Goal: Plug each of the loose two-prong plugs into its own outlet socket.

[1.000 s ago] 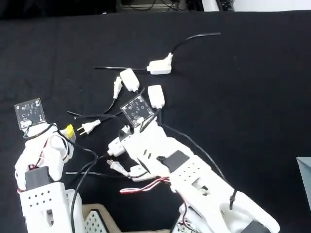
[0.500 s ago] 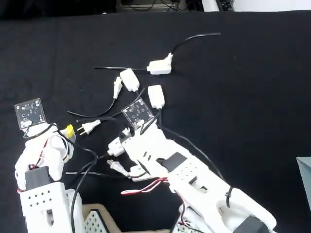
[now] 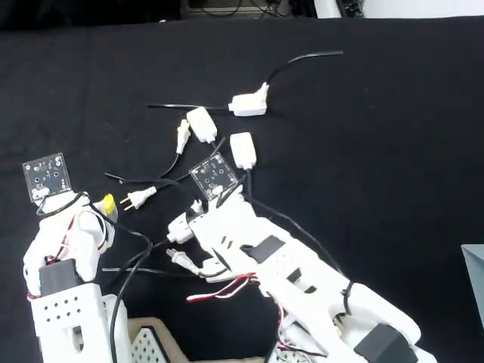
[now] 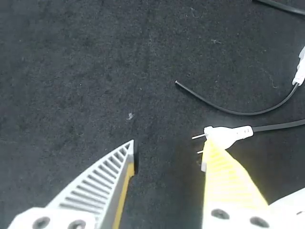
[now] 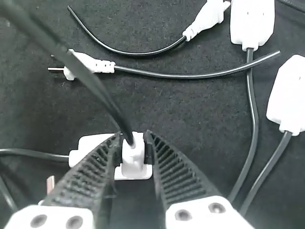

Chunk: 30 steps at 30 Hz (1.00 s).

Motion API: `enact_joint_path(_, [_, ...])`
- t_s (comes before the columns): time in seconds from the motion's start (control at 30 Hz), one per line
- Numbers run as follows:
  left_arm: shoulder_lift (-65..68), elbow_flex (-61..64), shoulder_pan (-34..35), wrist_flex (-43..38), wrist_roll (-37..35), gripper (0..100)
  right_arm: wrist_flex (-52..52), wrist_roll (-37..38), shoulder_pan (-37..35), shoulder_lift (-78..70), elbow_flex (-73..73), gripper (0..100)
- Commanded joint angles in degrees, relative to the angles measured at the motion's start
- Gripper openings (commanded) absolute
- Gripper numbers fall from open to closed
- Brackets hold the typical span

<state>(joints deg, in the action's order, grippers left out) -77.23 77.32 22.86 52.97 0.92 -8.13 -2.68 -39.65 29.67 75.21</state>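
My right gripper (image 5: 131,139) is shut on a white plug (image 5: 132,153) with a black cord. This plug sits at the end of a white socket block (image 5: 93,144); its prongs are hidden. In the high view the right gripper (image 3: 187,221) is at the table's middle front, over that socket block (image 3: 178,226). My left gripper (image 4: 169,153) stands open just above the cloth, its yellow finger (image 4: 221,174) beside a loose two-prong plug (image 4: 228,134). That same plug (image 3: 138,199) lies just right of the left gripper (image 3: 102,203).
Three more white socket blocks (image 3: 248,104) (image 3: 201,123) (image 3: 242,150) lie behind the right arm. A second loose plug (image 3: 182,134) lies by them, a third (image 3: 179,257) under the right arm. Black cords cross the black cloth. A grey box edge (image 3: 474,276) is at far right.
The right arm's rear links have sunk slightly toward the front, while its gripper stays shut on the plug but has come down a little. The left arm has not moved.
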Motion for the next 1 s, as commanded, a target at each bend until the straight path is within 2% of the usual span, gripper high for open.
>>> enact_joint_path(0.0, [-0.09,-0.31,0.40,0.00,-0.44,24,0.62,0.09,0.62,-0.84,-1.10,1.2])
enact_joint_path(0.4, [-0.09,-0.31,0.31,0.00,-0.44,24,2.20,0.09,0.70,-1.89,-1.71,1.2])
enact_joint_path(0.6, [-0.09,-0.31,0.31,0.00,-0.44,24,1.93,0.26,0.97,-7.25,-3.38,1.2])
enact_joint_path(0.77, [-0.09,-0.31,0.40,0.00,-0.44,24,1.85,3.60,0.62,-4.35,-0.48,1.2])
enact_joint_path(0.97, [-0.09,-0.22,0.22,-0.26,-0.44,24,-4.84,5.80,-0.70,-2.59,-1.36,1.2])
